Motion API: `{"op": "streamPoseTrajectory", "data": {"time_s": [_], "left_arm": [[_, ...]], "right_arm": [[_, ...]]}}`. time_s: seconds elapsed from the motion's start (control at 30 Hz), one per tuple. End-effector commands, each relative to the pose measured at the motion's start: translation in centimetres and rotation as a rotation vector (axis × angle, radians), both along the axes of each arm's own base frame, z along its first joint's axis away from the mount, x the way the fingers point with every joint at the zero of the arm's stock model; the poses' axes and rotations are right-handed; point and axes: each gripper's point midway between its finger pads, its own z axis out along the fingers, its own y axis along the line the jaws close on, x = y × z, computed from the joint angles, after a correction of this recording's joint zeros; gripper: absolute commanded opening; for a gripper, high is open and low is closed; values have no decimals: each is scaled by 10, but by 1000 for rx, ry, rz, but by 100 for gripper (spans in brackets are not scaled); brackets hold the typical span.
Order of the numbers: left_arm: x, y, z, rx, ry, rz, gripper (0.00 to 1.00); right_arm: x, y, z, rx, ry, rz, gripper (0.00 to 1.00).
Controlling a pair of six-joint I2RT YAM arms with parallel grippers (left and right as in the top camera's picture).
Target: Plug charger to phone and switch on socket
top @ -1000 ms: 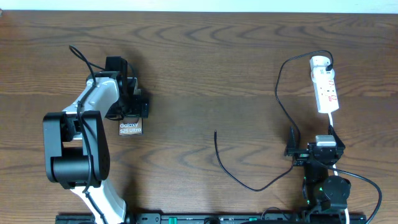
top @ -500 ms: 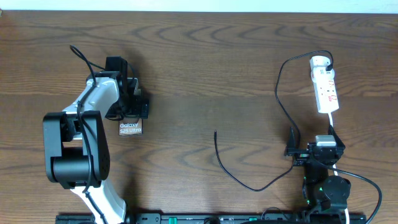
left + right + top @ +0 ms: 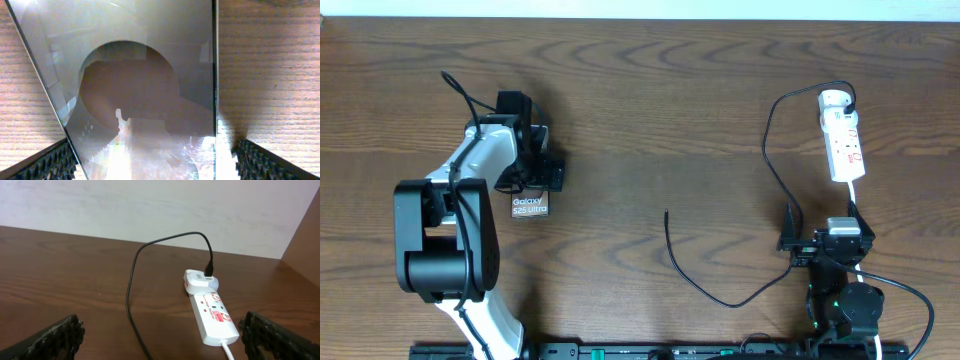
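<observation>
The phone point(image 3: 530, 206) lies flat at the left of the table, lettering showing, its far part hidden under my left gripper point(image 3: 541, 176). From the left wrist, the phone point(image 3: 145, 75) fills the view, its glossy face with the large circle lying between the open fingers point(image 3: 45, 162); I see no contact. The white socket point(image 3: 844, 145) lies at the far right. The charger point(image 3: 720, 300) runs from its adapter point(image 3: 200, 281) down the table to a free plug end point(image 3: 666, 212). My right gripper point(image 3: 828, 236) rests open and empty near the front edge, facing the socket point(image 3: 212, 317).
The socket's white cord point(image 3: 855, 195) runs toward the right arm's base point(image 3: 845, 305). A pale wall point(image 3: 150, 210) stands behind the table's far edge. Bare wood lies between the phone and the charger's free end.
My left arm has shifted slightly to the right over the phone. The phone, charger, socket and right arm have not moved.
</observation>
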Motion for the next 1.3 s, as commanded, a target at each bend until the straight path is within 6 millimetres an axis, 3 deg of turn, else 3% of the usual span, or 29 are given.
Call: {"op": "streamPoseTrajectory", "data": {"time_s": [0.0, 0.43, 0.67, 1.27], "left_arm": [[-11, 2, -10, 22, 40, -27, 98], [-12, 2, -10, 22, 44, -27, 100], [-12, 2, -10, 22, 44, -27, 92], [-16, 2, -10, 21, 58, 4, 93]], "right_arm": [[0, -3, 0, 10, -1, -15, 99], [0, -3, 0, 10, -1, -15, 99], [0, -3, 0, 10, -1, -15, 99], [0, -3, 0, 10, -1, -15, 99]]}}
